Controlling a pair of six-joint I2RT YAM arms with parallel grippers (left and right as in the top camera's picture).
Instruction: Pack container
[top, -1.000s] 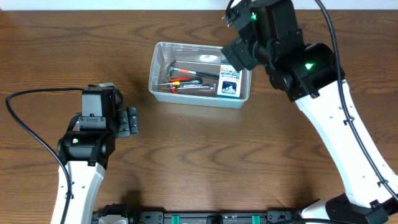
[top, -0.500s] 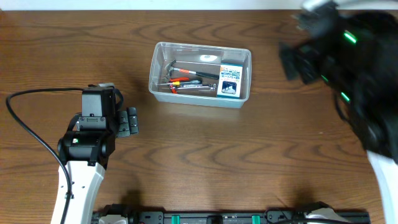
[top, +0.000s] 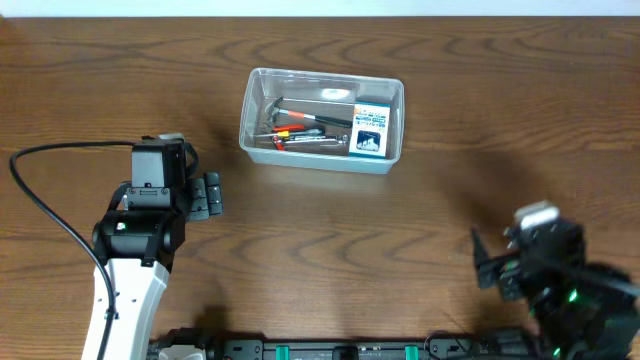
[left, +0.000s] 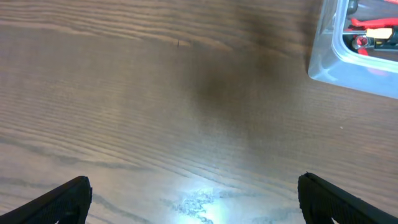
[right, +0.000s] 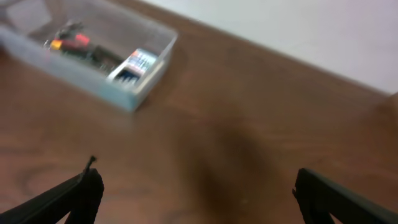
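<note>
**Overhead: container loaded, both arms off it**

- The clear plastic container (top: 322, 72) sits on the table (top: 420, 230), far side, centre.
- Inside it:
  - a hammer (top: 278, 104)
  - red-handled hand tools (top: 287, 128), kind too small to tell
  - a blue-and-white box (top: 368, 131), upright against its right end
- Left end effector (top: 212, 194): fingers spread wide, nothing between them. In the left wrist view the container's corner (left: 333, 62) is ahead of it and off to the right, near but apart.
- Right end effector (top: 487, 262): released and empty, low at the near edge of the table. In the right wrist view, which is blurred, the container (right: 134, 93) lies ahead and to its left, well apart.

**Progress (judgement)**
- Packing looks finished or close to it. The goods are in the container, neither end effector carries anything, and no view shows an item waiting outside it.
- No lid is visible, so I cannot say whether closing is still owed.
- What is left seems to be parking the arms.

**Against the earlier frames**
- A second ago the right arm hung over the container's right end, above the box. Half a second ago it was a blur swinging away at the right. Now it is drawn back toward its base.
- The left arm has not shifted.
- The container's contents lie as they did.
</note>
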